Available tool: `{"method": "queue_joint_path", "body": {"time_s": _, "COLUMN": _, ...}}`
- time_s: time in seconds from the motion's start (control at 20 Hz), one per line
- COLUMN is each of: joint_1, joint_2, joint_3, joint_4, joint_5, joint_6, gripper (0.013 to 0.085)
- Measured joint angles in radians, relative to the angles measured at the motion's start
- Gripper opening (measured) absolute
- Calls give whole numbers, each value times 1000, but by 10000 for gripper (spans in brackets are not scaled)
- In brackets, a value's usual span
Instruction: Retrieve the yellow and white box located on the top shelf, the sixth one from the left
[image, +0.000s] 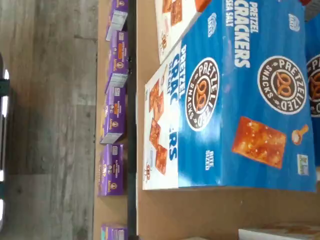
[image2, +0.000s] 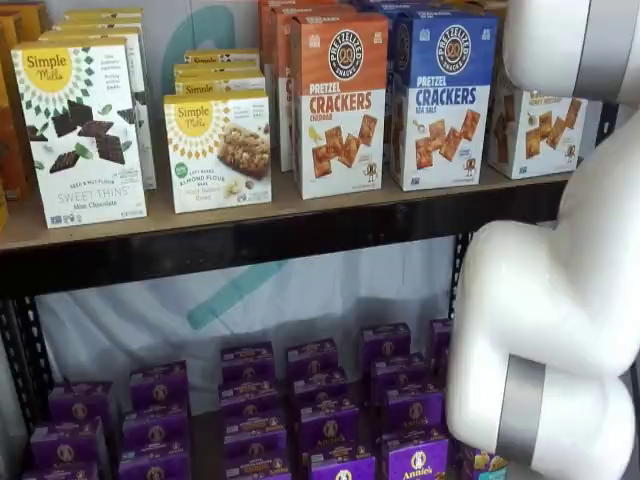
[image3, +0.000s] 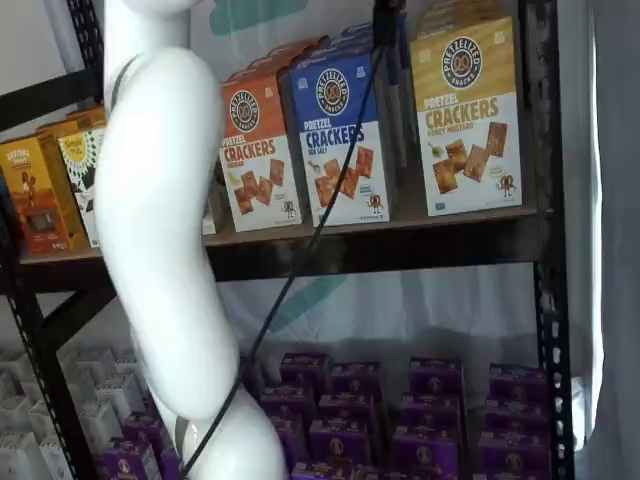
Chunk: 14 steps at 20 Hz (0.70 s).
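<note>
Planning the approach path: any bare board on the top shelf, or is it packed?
Bare strip of top shelf in front of the cartons. Narrow gap between blue carton and yellow and white box. Orange carton and blue sit nearly touching. Lower purple boxes crowded.

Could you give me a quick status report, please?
Gripper out of sight, holding nothing seen. Yellow and white box untouched on top shelf. Blue cracker carton beside it.
</note>
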Motion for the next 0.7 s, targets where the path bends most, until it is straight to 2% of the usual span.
{"method": "queue_joint_path", "body": {"time_s": 0.35, "joint_1": -24, "joint_2": -38, "joint_3": 88, "joint_4": 25, "joint_5": -91, "joint_6": -35, "gripper": 850}}
{"method": "queue_joint_path", "body": {"time_s": 0.7, "joint_1": -18, "joint_2": -68, "joint_3": 177, "joint_4": -5, "joint_5": -225, "joint_6": -85, "gripper": 850}}
